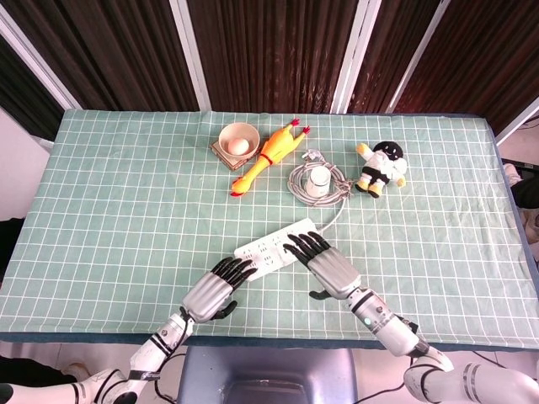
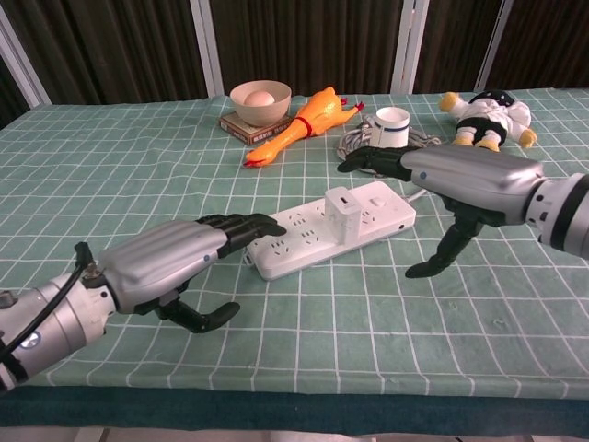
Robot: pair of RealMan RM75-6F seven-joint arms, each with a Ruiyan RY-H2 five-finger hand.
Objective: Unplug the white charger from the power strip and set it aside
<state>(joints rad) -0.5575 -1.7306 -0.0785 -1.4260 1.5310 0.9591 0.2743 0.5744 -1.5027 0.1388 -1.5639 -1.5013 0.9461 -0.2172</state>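
The white power strip (image 2: pixel 304 241) lies slantwise in the middle of the green checked cloth, with the white charger (image 2: pixel 342 214) standing plugged in towards its right end. My left hand (image 2: pixel 170 260) is open, fingers stretched out, and its fingertips (image 2: pixel 262 224) reach the strip's left end. Open as well, my right hand (image 2: pixel 456 175) hovers over the strip's right end with its fingers spread beyond the charger and its thumb pointing down. In the head view the charger shows beside the right hand's fingertips; the strip (image 1: pixel 268 248) shows between it and the left hand (image 1: pixel 217 290).
Behind the strip a white cup (image 2: pixel 391 126) stands inside a coiled grey cable (image 1: pixel 337 187). A yellow rubber chicken (image 2: pixel 299 126), a bowl with an egg (image 2: pixel 260 99) on a book, and a plush doll (image 2: pixel 488 118) lie along the back. The table's front edge (image 2: pixel 294 391) runs just below the hands.
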